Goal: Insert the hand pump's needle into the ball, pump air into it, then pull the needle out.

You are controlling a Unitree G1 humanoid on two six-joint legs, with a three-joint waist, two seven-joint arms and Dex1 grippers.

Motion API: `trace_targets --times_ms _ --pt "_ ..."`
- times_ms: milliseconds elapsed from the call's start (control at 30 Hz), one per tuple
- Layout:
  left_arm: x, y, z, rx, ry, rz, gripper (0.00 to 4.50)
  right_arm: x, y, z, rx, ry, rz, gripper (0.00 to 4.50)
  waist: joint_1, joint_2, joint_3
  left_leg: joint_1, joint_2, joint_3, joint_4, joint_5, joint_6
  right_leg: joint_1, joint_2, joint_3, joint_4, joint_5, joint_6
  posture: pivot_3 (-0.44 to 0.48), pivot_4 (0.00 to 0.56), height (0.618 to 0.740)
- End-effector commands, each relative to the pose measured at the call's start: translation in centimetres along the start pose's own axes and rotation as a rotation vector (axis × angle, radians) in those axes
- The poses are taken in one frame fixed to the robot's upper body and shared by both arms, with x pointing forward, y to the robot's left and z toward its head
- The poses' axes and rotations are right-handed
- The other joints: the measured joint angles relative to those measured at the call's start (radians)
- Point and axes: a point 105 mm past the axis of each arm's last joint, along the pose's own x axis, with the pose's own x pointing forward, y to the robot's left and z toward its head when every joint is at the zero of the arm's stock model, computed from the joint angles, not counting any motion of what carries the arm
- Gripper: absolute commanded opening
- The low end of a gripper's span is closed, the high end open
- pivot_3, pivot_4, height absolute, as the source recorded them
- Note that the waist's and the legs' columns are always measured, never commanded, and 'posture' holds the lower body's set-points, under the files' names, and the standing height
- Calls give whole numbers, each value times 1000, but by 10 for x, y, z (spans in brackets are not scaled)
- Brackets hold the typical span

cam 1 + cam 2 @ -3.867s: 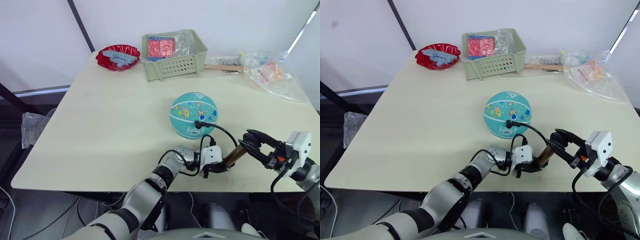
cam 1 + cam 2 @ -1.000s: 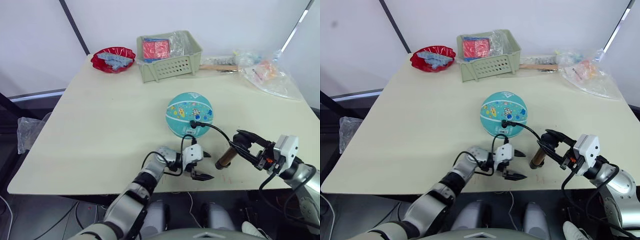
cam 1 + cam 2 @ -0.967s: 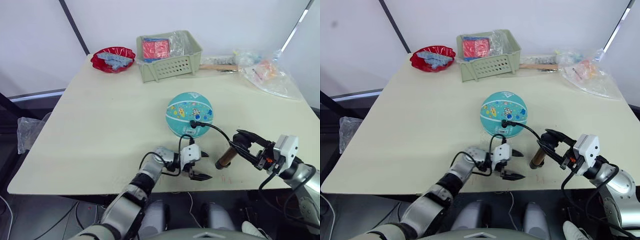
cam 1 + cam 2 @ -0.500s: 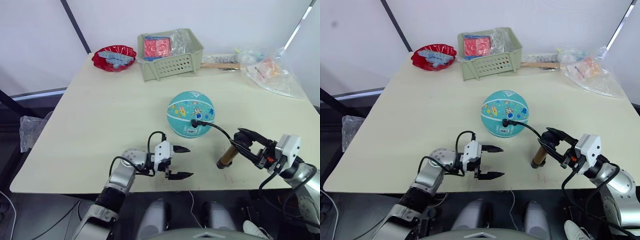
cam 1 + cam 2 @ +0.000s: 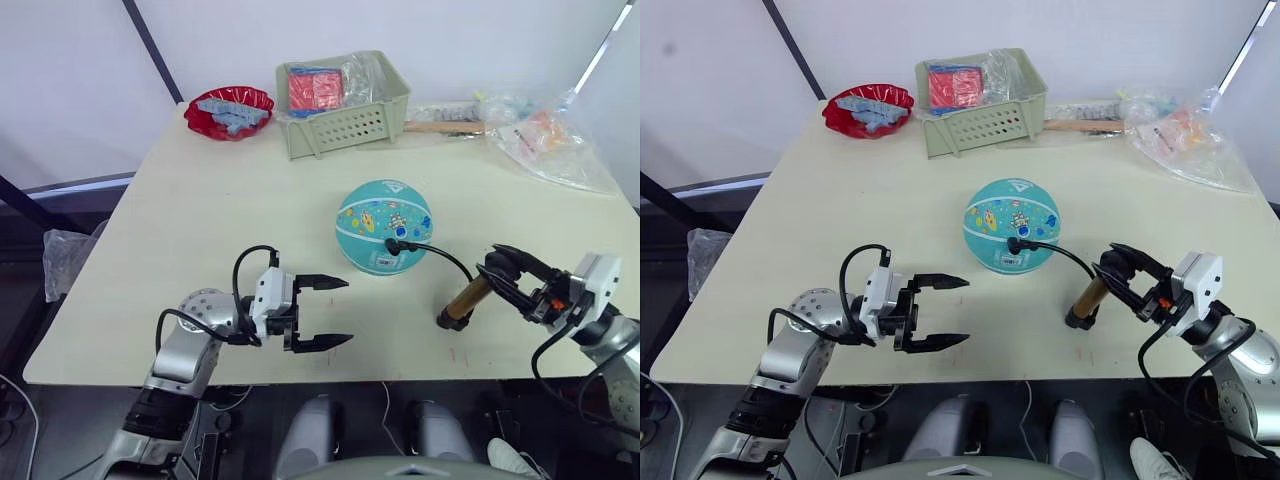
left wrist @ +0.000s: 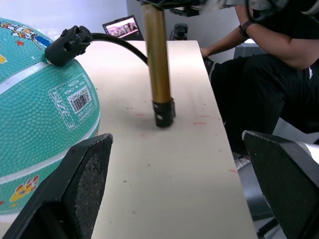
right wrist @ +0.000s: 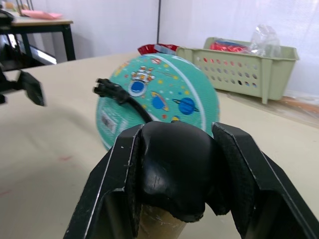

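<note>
The teal ball [image 5: 384,226] with white seams and cartoon prints sits mid-counter. The needle's black fitting [image 5: 393,246] is plugged into its near side, the black hose [image 5: 440,257] arching right to the hand pump [image 5: 462,303], whose gold barrel stands tilted, black foot on the counter.

Pebbled rubber ball [image 6: 35,99], glossy metal pump barrel [image 6: 156,55]

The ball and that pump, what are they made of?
The ball looks like matte teal rubber: its skin is finely pebbled, with printed cartoons and a barcode label. The pump barrel looks like bronze-toned metal with a soft sheen; its black foot is probably plastic.
</note>
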Motion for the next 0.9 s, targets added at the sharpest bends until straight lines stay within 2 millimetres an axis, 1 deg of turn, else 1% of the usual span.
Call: trace_targets --times_ms 33,267,433,533,600,800,900 --pt "-2 0 16 36 -35 10 4452 -8 -20 10 -78 10 -63 1646 0 0 2 0 0 0 0 0 0 0 0 0 0 0 0 0 150 738" --pt "-2 0 25 37 -52 32 4452 -12 -33 19 -134 -3 -85 1646 -1 1 7 -1 -1 1 0 1 -2 -1 2 1 0 0 1 0 150 738" --pt "0 1 28 41 -61 42 4452 -14 -36 17 -132 -1 -85 1646 -1 0 10 -1 -2 3 0 2 -3 -3 4 2 2 0 1 0 150 738" --pt "0 2 29 43 -65 49 4452 -12 -34 18 -158 -12 -51 1646 -1 0 11 -1 -2 3 0 2 -4 -4 4 3 3 0 1 0 150 738" --pt "1 3 30 44 -67 53 4452 -11 -30 17 -202 8 -8 1646 -1 -2 11 -1 -2 5 0 2 -4 -5 4 5 6 0 1 0 150 738" --pt "3 4 31 46 -73 58 4452 -7 -25 18 -325 5 39 1646 -2 -5 15 -1 -2 8 0 3 -5 -8 5 8 12 0 1 0 150 738" --pt "4 6 32 46 -77 61 4452 -3 -25 25 -356 -36 25 1646 -3 -6 15 0 -1 8 0 4 -6 -8 6 9 13 0 1 0 150 738"
